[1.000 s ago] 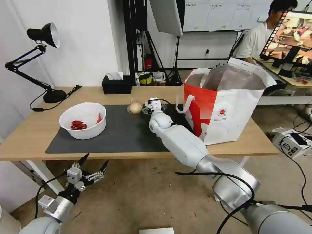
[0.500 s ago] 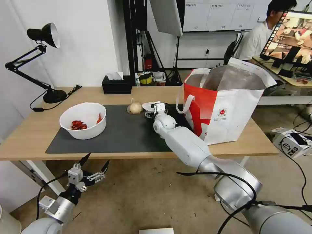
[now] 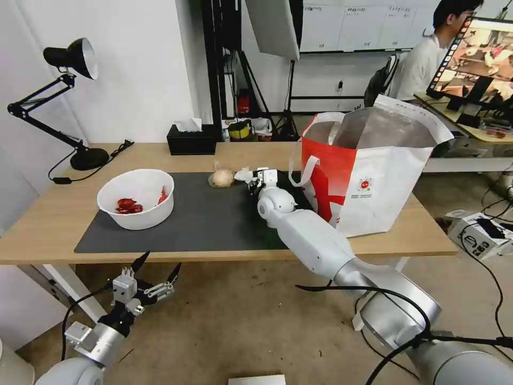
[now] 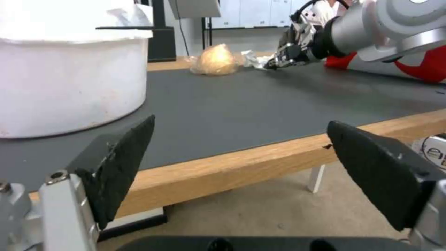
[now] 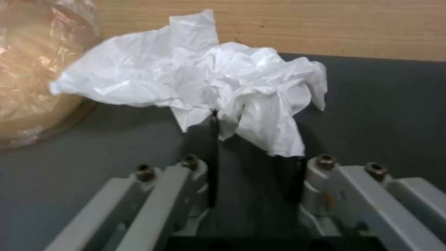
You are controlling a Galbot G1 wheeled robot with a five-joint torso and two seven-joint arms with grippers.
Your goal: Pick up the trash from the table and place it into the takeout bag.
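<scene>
My right gripper [image 3: 256,181] rests low over the dark mat [image 3: 203,219], closing on the crumpled white tissue [image 3: 243,174]; the wrist view has the tissue [image 5: 232,87] bunched over the fingertips of that gripper [image 5: 253,146]. Just beside it lies the beige round lump [image 3: 221,177] in clear wrap [image 5: 28,69]. A white bowl [image 3: 137,198] with red scraps sits on the mat's left end. At the table's right end, next to my right arm, the takeout bag [image 3: 374,171] stands open. Below the table's front edge my left gripper [image 3: 160,263] hangs open and empty [image 4: 251,167].
A black desk lamp [image 3: 69,59] and its base occupy the table's [image 3: 53,224] far left corner. A black tissue box [image 3: 191,140] stands at the back edge. The bag's white loop handle [image 3: 299,166] hangs toward my right gripper.
My right gripper has slid to the right along the mat toward the bag, and the white tissue now shows at its tip. The left arm has stayed put.
</scene>
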